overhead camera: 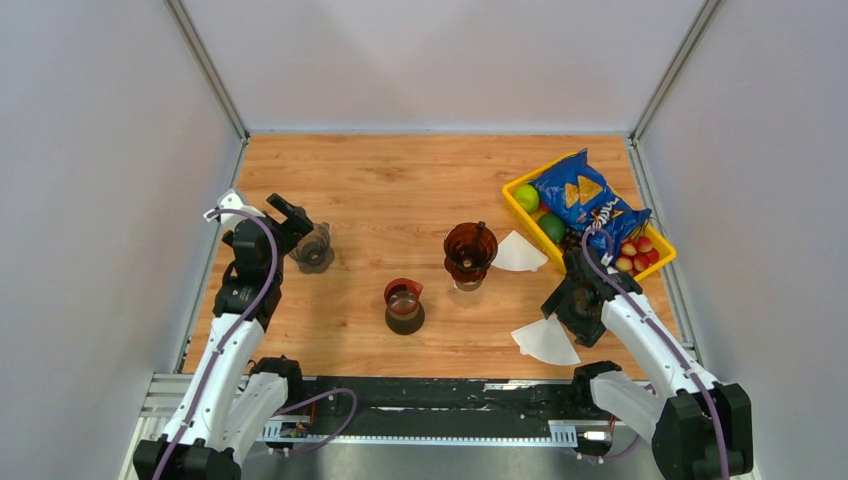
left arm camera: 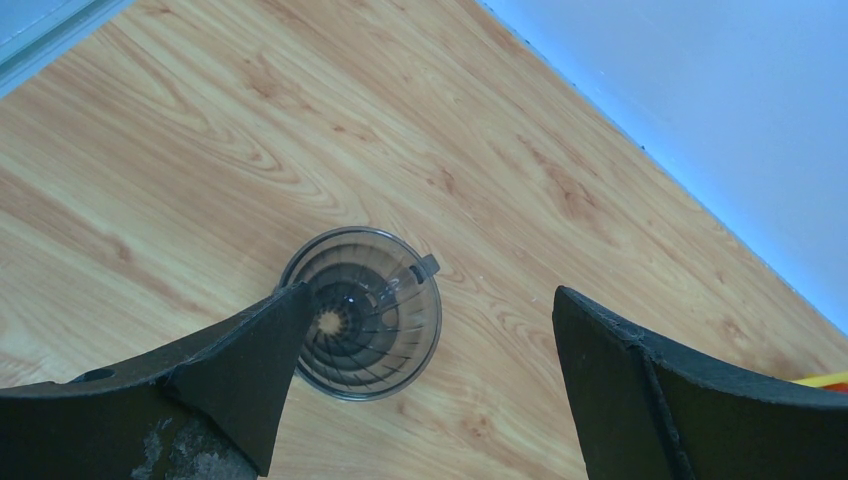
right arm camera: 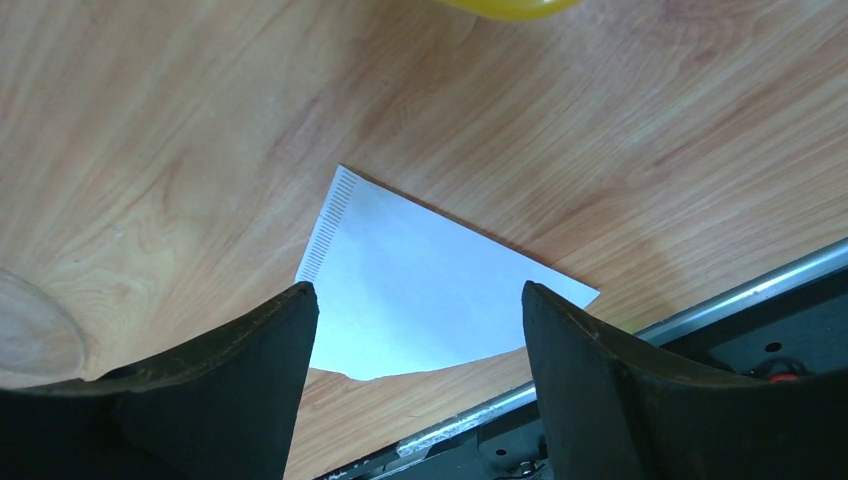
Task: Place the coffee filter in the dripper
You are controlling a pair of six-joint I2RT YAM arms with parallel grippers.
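Two white paper coffee filters lie flat on the wooden table, one (overhead camera: 547, 342) near the front edge and one (overhead camera: 520, 252) beside an amber dripper (overhead camera: 470, 250). My right gripper (overhead camera: 563, 312) hovers open over the near filter (right arm camera: 420, 270), whose sheet shows between and beyond the fingers without being pinched. A smoky clear dripper (overhead camera: 313, 250) stands at the left. My left gripper (overhead camera: 293, 222) hangs open just above it. In the left wrist view this dripper (left arm camera: 375, 320) sits by the left finger, mouth up and empty, and that gripper (left arm camera: 425, 305) holds nothing.
A brown glass server (overhead camera: 404, 305) stands mid-table in front of the amber dripper. A yellow tray (overhead camera: 522, 212) at the right holds a blue chip bag (overhead camera: 585, 195) and fruit. Enclosure walls flank the table, and a metal rail (right arm camera: 700, 305) runs along the front edge.
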